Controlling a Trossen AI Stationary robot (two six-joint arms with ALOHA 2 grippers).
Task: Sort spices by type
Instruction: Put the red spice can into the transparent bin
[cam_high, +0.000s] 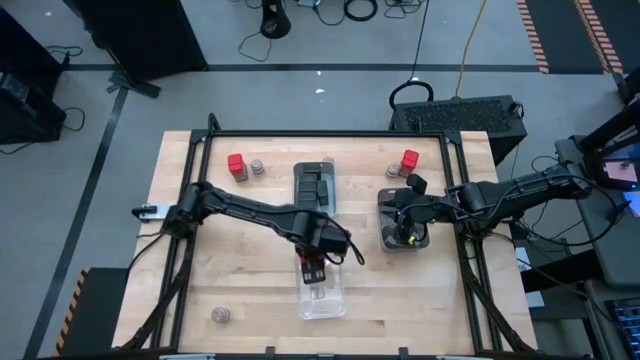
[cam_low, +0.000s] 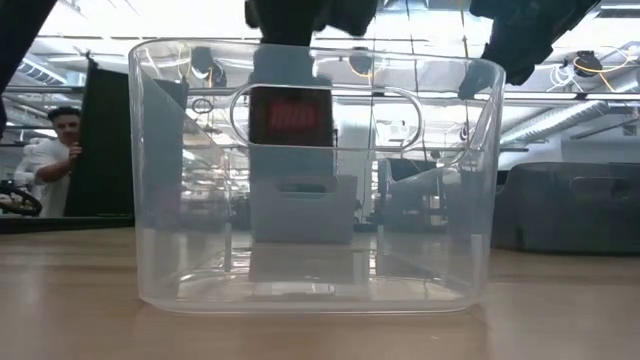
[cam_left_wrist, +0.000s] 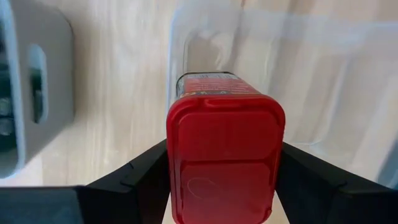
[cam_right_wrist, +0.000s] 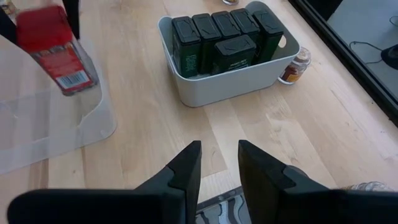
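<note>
A stiff, light, slick-sided red block (cam_left_wrist: 225, 155) is clamped across its flat sides by the left gripper (cam_left_wrist: 224, 180) over the clear tray (cam_high: 322, 298).

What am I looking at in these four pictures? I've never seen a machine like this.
It is a robot with two dark arms at a wooden table, sorting spice containers. One picture looks straight down, one looks level across the table, and two come from cameras on the wrists.

The left hand holds a red spice block over a clear tray; the level view looks right through that tray. The right hand holds nothing, its fingers slightly apart, above a dark tray.

A grey tray already holds dark blocks. Two more red blocks and some small round jars stand loose on the table.
</note>
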